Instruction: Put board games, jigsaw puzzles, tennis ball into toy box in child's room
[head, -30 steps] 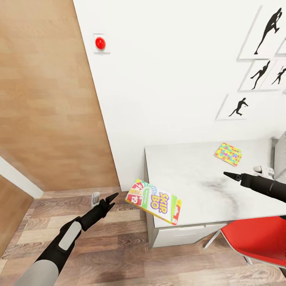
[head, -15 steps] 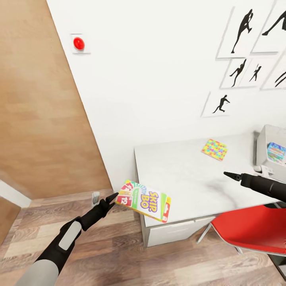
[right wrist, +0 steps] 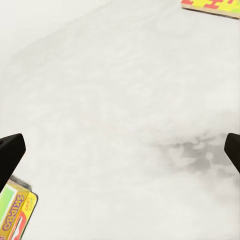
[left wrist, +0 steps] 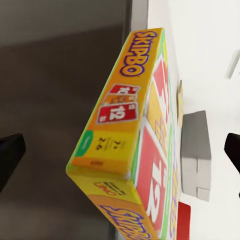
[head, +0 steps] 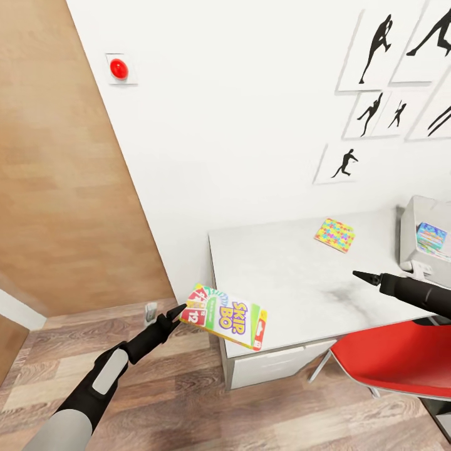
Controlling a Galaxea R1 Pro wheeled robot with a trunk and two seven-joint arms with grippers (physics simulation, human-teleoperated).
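Your left gripper (head: 177,313) is open around one short edge of the Skip-Bo box (head: 224,316), not yet holding it; the box rests on the table, jutting out over the near left corner. In the left wrist view the box (left wrist: 132,145) sits between the fingertips, which stand at the frame edges; they are wide open, so there is no grip yet. Keep the wrist steady and move slowly. Your right gripper (head: 366,278) hovers above the tabletop near the red chair (head: 388,366), holding nothing; in the right wrist view its fingertips (right wrist: 11,150) sit wide apart, so the jaws are spread. Keep that arm out of the left arm's path, or use it to steady the free end of the box. Further back on the table, one jigsaw puzzle (head: 335,235) lies flat, well apart from both arms; don't sweep it. The toy box (head: 410,228) is at the far right of the table, partly cut off, with something colourful already inside. Once it is gripped, carry the box across above the rim, level it over the opening, then release low.
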